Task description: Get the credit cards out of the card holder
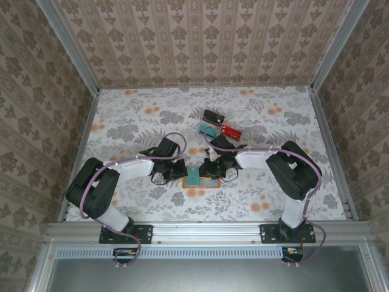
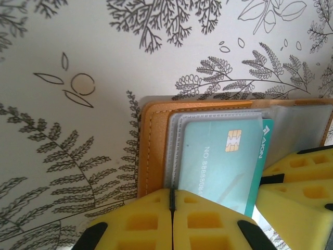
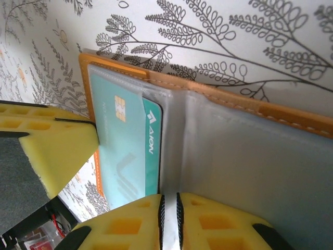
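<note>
The orange card holder [image 1: 207, 182] lies open between my two grippers at the table's near middle. A teal-green credit card [image 2: 223, 156] with a gold chip sits in its left clear pocket, its right strip uncovered. My left gripper [image 2: 171, 200] is shut on the near edge of that pocket, right by the card's corner; I cannot tell if the card is in the pinch. My right gripper [image 3: 170, 208] is part open around a clear pocket sheet at the fold of the card holder [image 3: 250, 156]. Three more credit cards lie further back: black [image 1: 213, 115], teal [image 1: 208, 129], red [image 1: 231, 130].
The flowered table cover [image 1: 134, 121] has free room left and right of the arms. Patterned walls and metal rails [image 1: 325, 146] enclose the table. The two grippers work almost touching each other, my right fingers [image 2: 296, 182] showing beside the left ones.
</note>
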